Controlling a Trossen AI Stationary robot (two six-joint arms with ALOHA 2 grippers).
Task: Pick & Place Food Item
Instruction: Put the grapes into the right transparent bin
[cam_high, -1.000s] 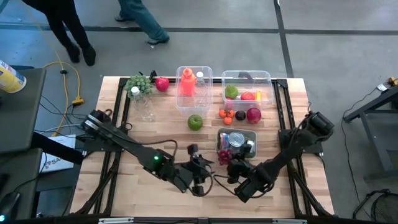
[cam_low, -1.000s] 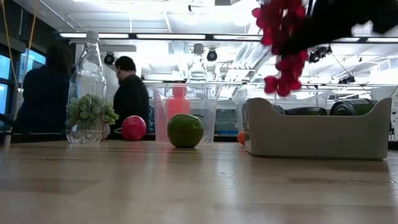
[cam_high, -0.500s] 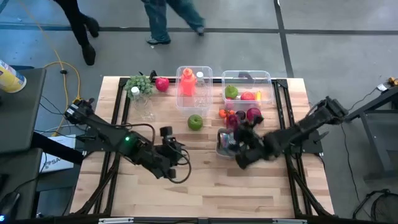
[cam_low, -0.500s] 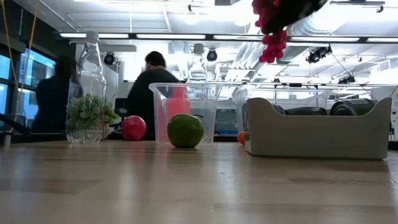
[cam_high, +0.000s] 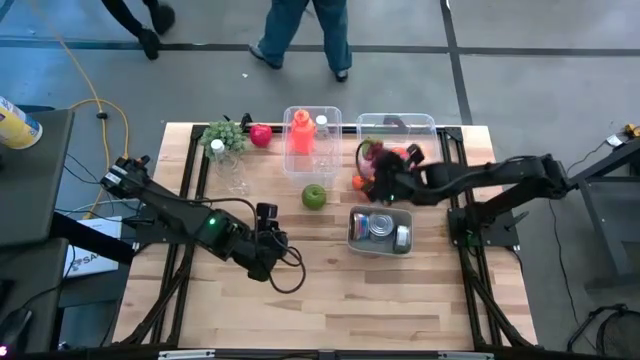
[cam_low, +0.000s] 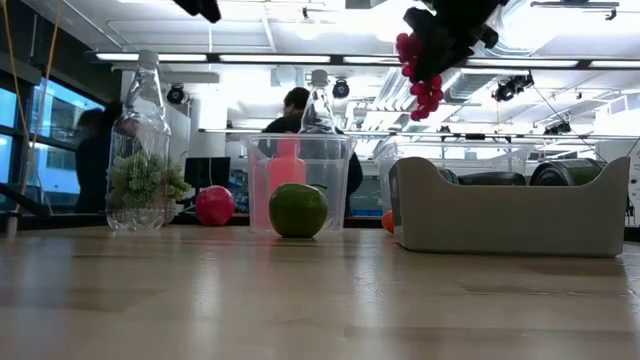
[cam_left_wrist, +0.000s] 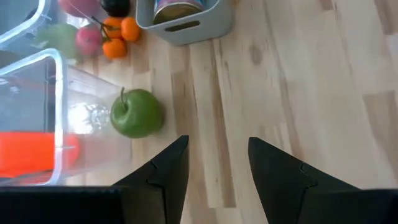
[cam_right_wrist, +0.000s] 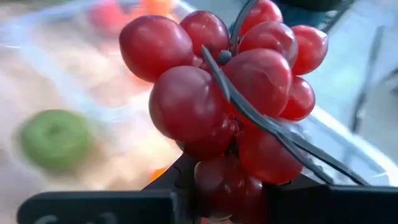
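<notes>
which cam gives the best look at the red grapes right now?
Right wrist view: the red grape bunch fills the frame, stem visible, clamped in the right gripper. High view shows it small, over the clear bin's left edge. Low view catches it hanging at the top. Left wrist view misses it.

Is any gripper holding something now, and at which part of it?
The right gripper holds the red grapes, its fingers closed on the upper part of the bunch. The left gripper is open and holds nothing.
</notes>
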